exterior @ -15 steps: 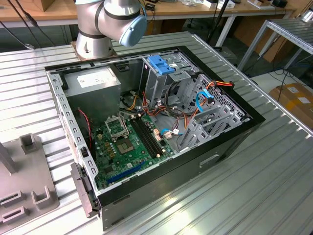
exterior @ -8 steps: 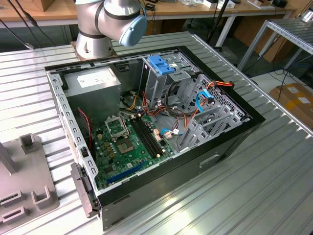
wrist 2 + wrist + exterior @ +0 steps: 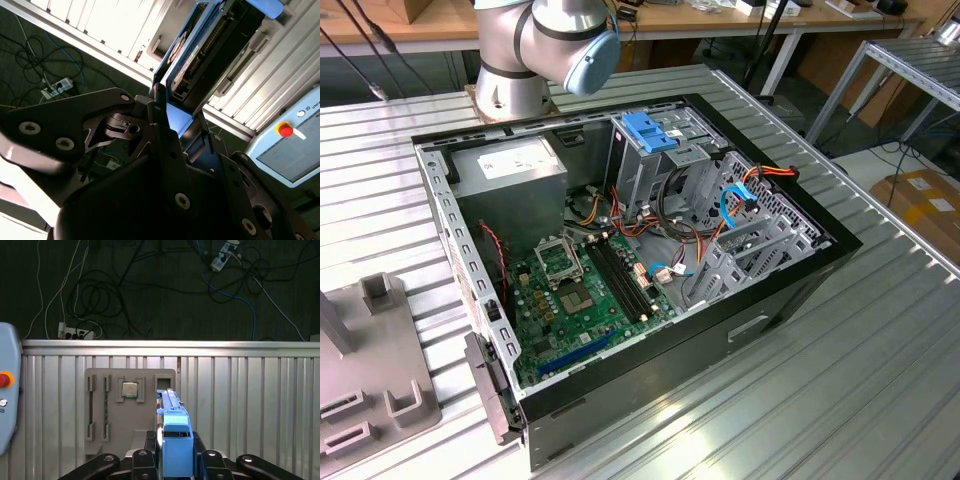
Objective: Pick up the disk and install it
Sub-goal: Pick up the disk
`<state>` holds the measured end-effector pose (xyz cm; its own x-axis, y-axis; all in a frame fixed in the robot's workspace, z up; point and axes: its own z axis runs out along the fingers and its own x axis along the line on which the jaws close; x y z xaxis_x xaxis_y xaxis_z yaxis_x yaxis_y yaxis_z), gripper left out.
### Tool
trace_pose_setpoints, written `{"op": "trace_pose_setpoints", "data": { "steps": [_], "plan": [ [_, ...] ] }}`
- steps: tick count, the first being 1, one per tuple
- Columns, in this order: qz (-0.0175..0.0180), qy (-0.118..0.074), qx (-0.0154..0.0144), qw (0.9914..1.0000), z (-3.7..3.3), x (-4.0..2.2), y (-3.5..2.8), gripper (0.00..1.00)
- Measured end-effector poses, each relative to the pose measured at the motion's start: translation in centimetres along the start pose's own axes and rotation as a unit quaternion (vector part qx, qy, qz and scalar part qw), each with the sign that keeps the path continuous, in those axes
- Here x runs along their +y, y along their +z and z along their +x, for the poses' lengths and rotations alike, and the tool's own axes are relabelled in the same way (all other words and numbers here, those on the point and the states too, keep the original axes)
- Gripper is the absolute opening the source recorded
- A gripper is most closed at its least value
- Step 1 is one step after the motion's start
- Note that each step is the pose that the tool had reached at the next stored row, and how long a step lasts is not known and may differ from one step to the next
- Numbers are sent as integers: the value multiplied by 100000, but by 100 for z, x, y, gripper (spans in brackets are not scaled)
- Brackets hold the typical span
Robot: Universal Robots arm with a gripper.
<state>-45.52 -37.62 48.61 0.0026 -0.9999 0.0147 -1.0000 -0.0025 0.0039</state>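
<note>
The disk point(image 3: 176, 440) stands on edge in its bright blue carrier between my gripper's point(image 3: 177, 461) black fingers point(image 3: 142, 460) in the first wrist view. The second wrist view has the disk point(image 3: 200, 55) reaching out from the gripper point(image 3: 175, 120), its blue frame, white label and dark underside showing. The gripper is shut on it and hangs above the ribbed metal table, over a grey fixture plate point(image 3: 125, 405). In the exterior view the open computer case point(image 3: 800, 280) lies on the table, with the arm's base point(image 3: 535, 50) behind it.
Inside the case are a grey power-supply box point(image 3: 510, 175), a drive cage with a blue cap point(image 3: 650, 132), the green motherboard point(image 3: 585, 290) and loose cables. The fixture plate point(image 3: 370, 385) holds a processor chip point(image 3: 130, 389). A pendant with a red button point(image 3: 290, 145) lies nearby. Cables cover the floor.
</note>
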Motion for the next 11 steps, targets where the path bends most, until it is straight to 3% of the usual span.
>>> {"op": "trace_pose_setpoints", "data": {
  "steps": [6,11],
  "plan": [
    [3,0,-1,100000,2,1,-115,36],
    [6,-2,-3,100000,2,1,-117,36]
  ]
}}
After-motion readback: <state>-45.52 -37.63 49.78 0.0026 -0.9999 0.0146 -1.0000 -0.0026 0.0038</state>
